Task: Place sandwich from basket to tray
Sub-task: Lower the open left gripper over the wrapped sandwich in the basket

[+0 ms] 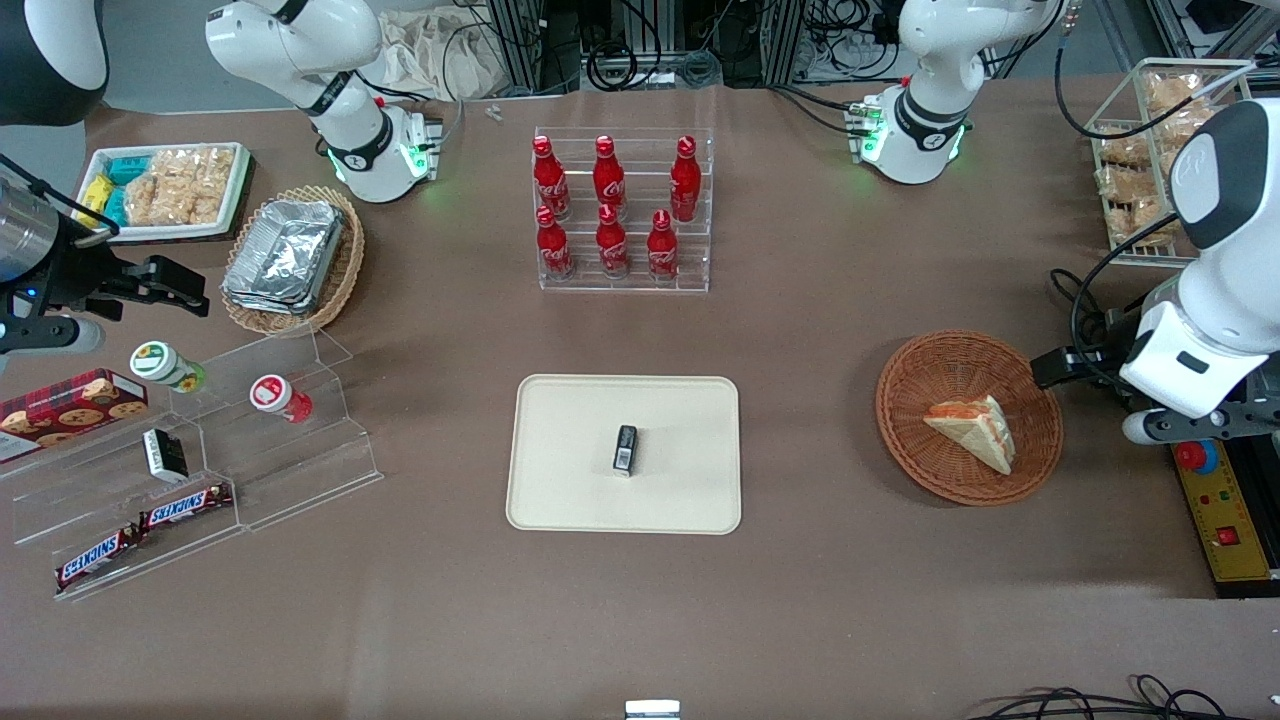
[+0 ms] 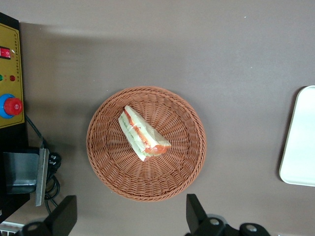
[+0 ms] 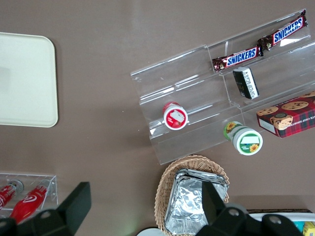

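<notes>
Resting in basket: triangular wrapped sandwich of pale bread with red, orange and green layers, lying on its side, roughly central on the weave.
Basket: round, shallow, reddish-brown woven wicker basket, on the brown table toward the working arm's end.
Gripper: left arm's gripper hangs above the basket with nothing between its two dark fingers; they are spread wide apart, wider than the sandwich.
Tray: flat cream-beige rectangular tray with rounded corners, mid-table, well apart from the basket.
On tray: small dark packet near its centre.
Beside basket: yellow control box with a red button, at the table's edge.
Farther from camera: clear acrylic rack of six red bottles, above the tray in the front view.
</notes>
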You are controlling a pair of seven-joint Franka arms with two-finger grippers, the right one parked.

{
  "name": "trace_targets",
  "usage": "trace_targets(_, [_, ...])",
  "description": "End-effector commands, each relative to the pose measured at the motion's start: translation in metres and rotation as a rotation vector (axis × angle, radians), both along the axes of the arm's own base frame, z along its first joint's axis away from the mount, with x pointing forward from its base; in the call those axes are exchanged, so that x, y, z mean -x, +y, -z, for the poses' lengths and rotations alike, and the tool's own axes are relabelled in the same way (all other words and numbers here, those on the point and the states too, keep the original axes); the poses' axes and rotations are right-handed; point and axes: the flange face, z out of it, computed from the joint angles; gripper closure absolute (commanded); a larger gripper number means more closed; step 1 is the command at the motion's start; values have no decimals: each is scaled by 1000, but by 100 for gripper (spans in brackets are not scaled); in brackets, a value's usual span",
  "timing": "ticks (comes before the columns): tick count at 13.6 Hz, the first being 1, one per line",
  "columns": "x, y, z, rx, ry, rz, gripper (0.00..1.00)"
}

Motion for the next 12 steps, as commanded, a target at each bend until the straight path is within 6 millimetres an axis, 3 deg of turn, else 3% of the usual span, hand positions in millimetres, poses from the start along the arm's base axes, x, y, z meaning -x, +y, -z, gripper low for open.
trace_targets(1, [-1,-2,-3,-1,17,12,1])
trace_targets(6, [1,3,9,-9,49,-3,0])
trace_targets(8, [7,10,26,-17,86,-82,0])
trace_targets(10, [8,7,46,-28,85,-289,0])
trace_targets(12, [10,-2,86,-23,39,-492,0])
